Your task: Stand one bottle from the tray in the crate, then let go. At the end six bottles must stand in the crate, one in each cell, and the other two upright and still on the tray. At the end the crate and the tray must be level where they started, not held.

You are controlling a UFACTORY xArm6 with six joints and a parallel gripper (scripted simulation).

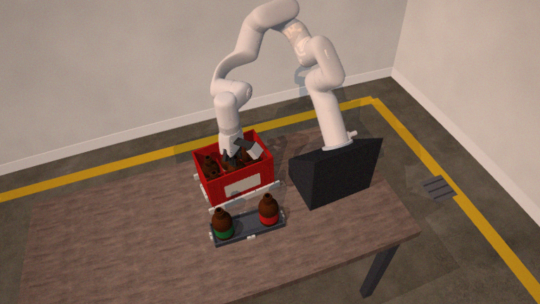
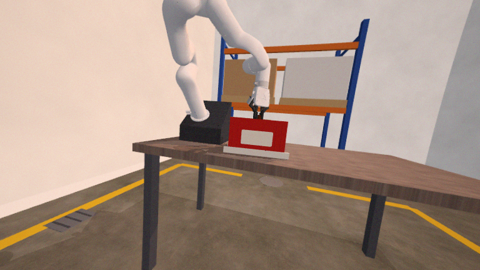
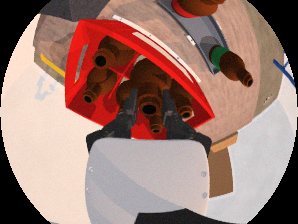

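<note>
Gripper (image 3: 152, 111) is clamping the neck of a brown bottle (image 3: 148, 82), which is sitting down inside the red crate (image 1: 241, 185), in a middle cell among other bottles. Arm is reaching over the crate from above. Just in front of the crate, the grey tray (image 1: 247, 226) is carrying a green-banded bottle (image 1: 221, 224) and a red-banded bottle (image 1: 268, 210), both standing upright. Crate is resting flat on the wooden table (image 1: 113, 241).
</note>
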